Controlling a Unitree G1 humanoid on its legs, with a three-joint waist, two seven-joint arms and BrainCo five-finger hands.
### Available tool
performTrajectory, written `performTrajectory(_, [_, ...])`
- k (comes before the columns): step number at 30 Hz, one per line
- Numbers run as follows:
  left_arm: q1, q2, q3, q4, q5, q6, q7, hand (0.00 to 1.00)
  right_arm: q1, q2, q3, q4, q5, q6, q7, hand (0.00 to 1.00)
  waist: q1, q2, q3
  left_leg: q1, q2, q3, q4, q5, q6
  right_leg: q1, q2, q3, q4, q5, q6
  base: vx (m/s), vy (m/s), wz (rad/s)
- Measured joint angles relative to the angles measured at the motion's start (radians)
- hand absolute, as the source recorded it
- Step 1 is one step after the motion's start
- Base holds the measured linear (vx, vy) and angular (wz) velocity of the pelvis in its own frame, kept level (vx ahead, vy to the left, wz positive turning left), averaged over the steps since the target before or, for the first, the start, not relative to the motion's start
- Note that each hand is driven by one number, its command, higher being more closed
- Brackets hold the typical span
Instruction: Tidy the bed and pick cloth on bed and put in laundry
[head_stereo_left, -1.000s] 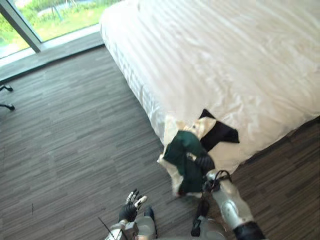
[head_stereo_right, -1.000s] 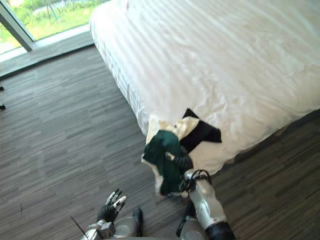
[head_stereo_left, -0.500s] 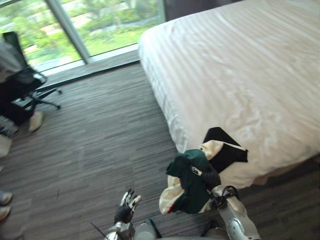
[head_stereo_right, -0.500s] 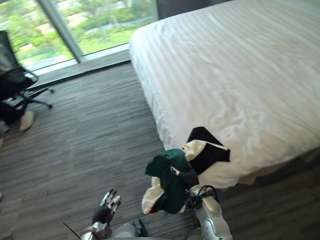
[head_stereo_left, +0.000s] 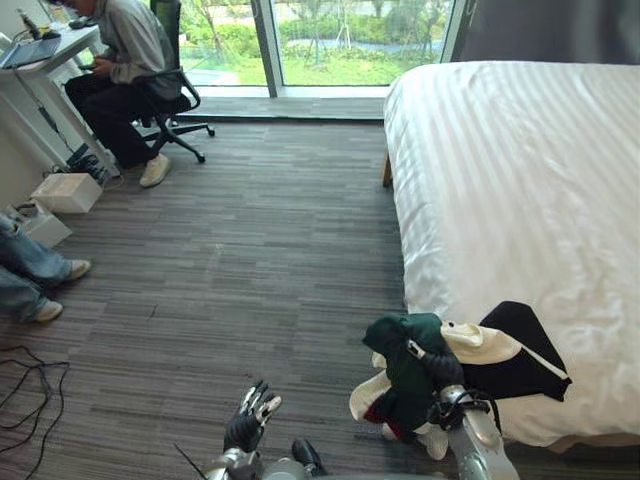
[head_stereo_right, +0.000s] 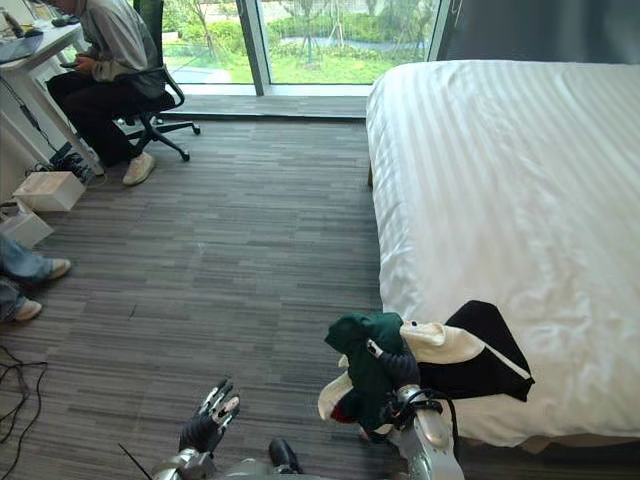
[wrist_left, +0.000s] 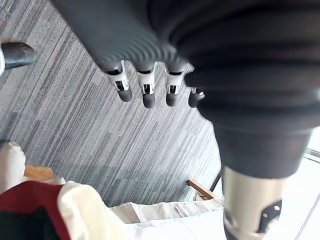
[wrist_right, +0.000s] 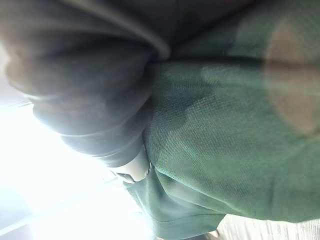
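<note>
Status: right hand (head_stereo_left: 437, 368) is closed round the cloth (head_stereo_left: 403, 362), a green and cream bundle. It hangs off the near bed (head_stereo_left: 520, 180) corner, over the floor (head_stereo_left: 270, 250). A black piece (head_stereo_left: 515, 352) lies on that corner, touching the bundle; I cannot tell whether the two are joined.

Left hand (head_stereo_left: 251, 421) is low and near, fingers loosely spread, holding nothing.

Judged progress: pick-up about done. Left to do: get the black piece clear of the bed, carry to laundry, drop.

Bed: white striped sheet, fairly smooth, light creases towards the near end.

Room: grey striped carpet, window (head_stereo_left: 340, 40) at the far wall. A person (head_stereo_left: 125, 50) sits at a desk (head_stereo_left: 50, 50) far left; another person's legs (head_stereo_left: 30, 275) show at the left edge.
</note>
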Motion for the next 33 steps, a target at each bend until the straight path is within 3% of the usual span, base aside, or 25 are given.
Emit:
performTrajectory(2, [-0.016,0.003,-0.024,-0.003,-0.007,-0.005,0.005,0.00,0.032,0.003,-0.018,-0.004,0.000,-0.004,0.001,1.00,-0.045,0.011,0.008,-0.022,-0.002,-0.108,0.002,0.001,0.009,-0.034,0.098,0.262,0.011,-0.120,0.001,0.00,-0.096,1.44])
performTrajectory(3, [-0.026,0.014,-0.035,-0.002,-0.010,-0.007,0.012,0.00,0.052,0.004,-0.018,-0.012,0.000,-0.004,0.003,1.00,-0.054,-0.002,0.010,-0.030,-0.017,-0.157,0.001,0.004,0.005,-0.052,0.157,0.388,-0.013,-0.153,-0.005,-0.01,-0.125,1.32])
performTrajectory(4, [-0.032,0.023,-0.043,-0.002,-0.011,-0.008,0.018,0.00,0.065,0.005,-0.018,-0.023,0.000,-0.004,0.005,1.00,-0.054,-0.011,0.008,-0.037,-0.029,-0.180,0.003,0.009,0.006,-0.058,0.179,0.436,-0.032,-0.154,-0.012,-0.01,-0.111,1.43])
performTrajectory(5, [-0.048,0.027,-0.061,0.006,-0.017,-0.011,0.022,0.00,0.079,0.001,-0.021,-0.036,0.000,-0.003,0.008,1.00,-0.061,-0.034,0.011,-0.041,-0.060,-0.237,-0.002,0.031,0.011,-0.051,0.200,0.493,-0.057,-0.176,0.009,-0.01,-0.086,1.03])
performTrajectory(7, [-0.050,0.021,-0.080,0.005,-0.030,-0.024,0.023,0.00,0.081,0.000,-0.025,-0.037,0.000,-0.003,0.014,1.00,-0.054,-0.013,0.018,-0.056,-0.064,-0.289,-0.013,0.052,0.007,-0.046,0.223,0.519,-0.057,-0.182,0.012,-0.03,-0.084,0.83])
performTrajectory(8, [-0.053,0.023,-0.090,0.005,-0.030,-0.026,0.023,0.00,0.076,0.004,-0.024,-0.040,0.001,-0.003,0.026,1.00,-0.068,0.003,0.023,-0.081,-0.068,-0.355,-0.013,0.076,0.013,-0.049,0.277,0.593,-0.067,-0.213,0.028,-0.07,-0.146,1.65])
performTrajectory(9, [-0.066,0.024,-0.100,0.006,-0.030,-0.027,0.021,0.00,0.098,0.004,-0.026,-0.040,0.001,-0.002,0.028,1.00,-0.109,0.008,0.023,-0.107,-0.089,-0.447,-0.013,0.079,0.011,-0.043,0.339,0.679,-0.089,-0.236,-0.006,-0.08,-0.172,2.04])
performTrajectory(11, [-0.080,0.018,-0.111,0.008,-0.030,-0.028,0.015,0.00,0.127,0.005,-0.026,-0.039,0.003,-0.002,0.024,1.00,-0.109,0.007,0.024,-0.118,-0.114,-0.536,-0.012,0.080,0.010,-0.040,0.378,0.714,-0.085,-0.237,-0.022,0.00,-0.185,1.76])
performTrajectory(12, [-0.065,0.018,-0.109,0.007,-0.030,-0.034,0.015,0.00,0.125,-0.002,-0.022,-0.036,0.003,-0.002,0.023,1.00,-0.080,0.005,0.027,-0.114,-0.114,-0.551,-0.012,0.087,0.003,-0.027,0.377,0.694,-0.078,-0.233,-0.024,0.03,-0.133,0.90])
performTrajectory(16, [-0.035,0.024,-0.107,0.003,-0.034,-0.046,0.042,0.00,0.100,-0.002,0.006,-0.035,0.022,-0.005,0.028,1.00,-0.053,0.010,0.025,-0.111,-0.120,-0.604,-0.013,0.127,-0.009,0.005,0.380,0.621,-0.091,-0.239,-0.016,0.04,-0.100,0.59])
performTrajectory(20, [-0.017,0.025,-0.069,-0.042,-0.091,-0.050,0.090,0.00,0.031,-0.010,0.060,-0.003,0.009,-0.005,0.093,1.00,-0.025,0.013,0.021,-0.146,-0.134,-0.670,-0.013,0.160,-0.017,0.012,0.384,0.536,-0.104,-0.246,-0.026,0.03,-0.068,0.53])
performTrajectory(21, [-0.013,0.025,-0.066,-0.056,-0.100,-0.054,0.094,0.00,0.027,-0.009,0.062,0.000,0.003,-0.005,0.100,1.00,-0.022,0.012,0.022,-0.148,-0.137,-0.655,-0.013,0.144,0.001,0.019,0.380,0.516,-0.110,-0.245,-0.026,0.02,-0.060,1.00])
performTrajectory(22, [-0.011,0.020,-0.053,-0.076,-0.109,-0.059,0.094,0.00,0.032,-0.009,0.063,-0.001,-0.001,-0.004,0.107,1.00,-0.021,0.006,0.023,-0.153,-0.149,-0.568,-0.013,0.074,0.039,0.048,0.363,0.443,-0.135,-0.244,-0.027,0.03,-0.056,1.54])
performTrajectory(23, [-0.014,0.011,-0.048,-0.089,-0.113,-0.069,0.092,0.00,0.034,-0.010,0.059,-0.001,-0.001,-0.005,0.111,1.00,-0.021,-0.001,0.021,-0.152,-0.153,-0.442,-0.004,-0.019,0.044,0.075,0.345,0.358,-0.167,-0.234,-0.021,0.06,0.005,1.80])
performTrajectory(24, [-0.016,0.011,-0.045,-0.090,-0.113,-0.071,0.080,0.00,0.032,-0.011,0.054,0.000,-0.003,-0.005,0.104,1.00,-0.022,-0.014,0.026,-0.161,-0.149,-0.358,0.024,-0.039,0.071,0.088,0.324,0.314,-0.178,-0.232,-0.021,0.12,0.100,2.73])
performTrajectory(25, [-0.010,0.011,-0.029,-0.083,-0.113,-0.070,0.056,0.00,0.030,-0.014,0.046,0.002,-0.004,-0.005,0.071,1.00,-0.027,0.017,0.009,-0.172,-0.086,-0.106,0.130,-0.078,0.138,0.110,0.328,0.178,-0.153,-0.233,-0.021,0.10,0.127,2.39])
performTrajectory(26, [-0.006,0.010,-0.020,-0.080,-0.111,-0.069,0.049,0.00,0.031,-0.014,0.042,0.004,-0.008,-0.005,0.062,1.00,-0.027,0.027,0.003,-0.172,-0.063,-0.044,0.157,-0.071,0.152,0.116,0.331,0.143,-0.129,-0.235,-0.018,0.13,0.098,2.44])
performTrajectory(27, [-0.002,0.009,-0.017,-0.078,-0.109,-0.069,0.041,0.00,0.035,-0.019,0.037,0.004,-0.011,-0.005,0.055,1.00,-0.028,0.039,-0.007,-0.169,-0.054,-0.006,0.166,-0.066,0.189,0.113,0.326,0.116,-0.089,-0.235,-0.018,0.13,0.060,1.94])
performTrajectory(28, [-0.001,-0.003,-0.018,-0.077,-0.108,-0.068,0.035,0.00,0.033,-0.044,0.029,0.007,-0.014,-0.006,0.045,1.00,-0.038,0.080,-0.020,-0.149,-0.052,-0.032,0.116,-0.077,0.227,0.053,0.282,0.092,0.088,-0.233,-0.029,0.17,0.102,2.52])
performTrajectory(29, [-0.009,-0.028,-0.008,-0.070,-0.107,-0.065,0.032,0.00,0.009,-0.055,0.010,0.030,-0.026,-0.015,0.045,1.00,-0.072,0.117,-0.019,-0.136,-0.047,-0.023,0.086,-0.107,0.210,0.011,0.297,0.103,0.057,-0.282,-0.019,0.15,0.110,2.62])
performTrajectory(30, [-0.022,-0.027,0.000,-0.064,-0.106,-0.066,0.029,0.00,-0.005,-0.048,0.004,0.046,-0.031,-0.025,0.044,1.00,-0.083,0.116,-0.021,-0.136,-0.043,0.023,0.097,-0.122,0.212,0.005,0.299,0.113,-0.058,-0.265,-0.003,0.20,0.090,2.75])
performTrajectory(31, [-0.053,-0.021,0.006,-0.049,-0.101,-0.066,0.014,0.00,-0.011,-0.032,-0.010,0.065,-0.030,-0.040,0.035,1.00,-0.099,0.087,-0.019,-0.128,-0.031,0.136,0.133,-0.119,0.197,0.030,0.295,0.079,-0.195,-0.146,0.025,0.19,0.044,2.33])
performTrajectory(32, [-0.073,-0.034,0.005,-0.032,-0.084,-0.062,0.020,0.00,-0.010,-0.034,-0.015,0.087,-0.034,-0.040,0.016,1.00,-0.089,0.083,-0.019,-0.111,-0.039,0.159,0.129,-0.096,0.143,0.054,0.285,0.016,-0.187,-0.137,0.029,0.23,0.078,2.12])
performTrajectory(33, [-0.072,-0.041,-0.014,-0.036,-0.065,-0.056,0.021,0.00,0.004,-0.033,-0.028,0.088,-0.048,-0.040,-0.004,1.00,-0.063,0.092,-0.025,-0.087,-0.059,0.176,0.091,-0.082,0.125,0.071,0.268,-0.023,-0.125,-0.157,0.046,0.16,0.123,1.24])
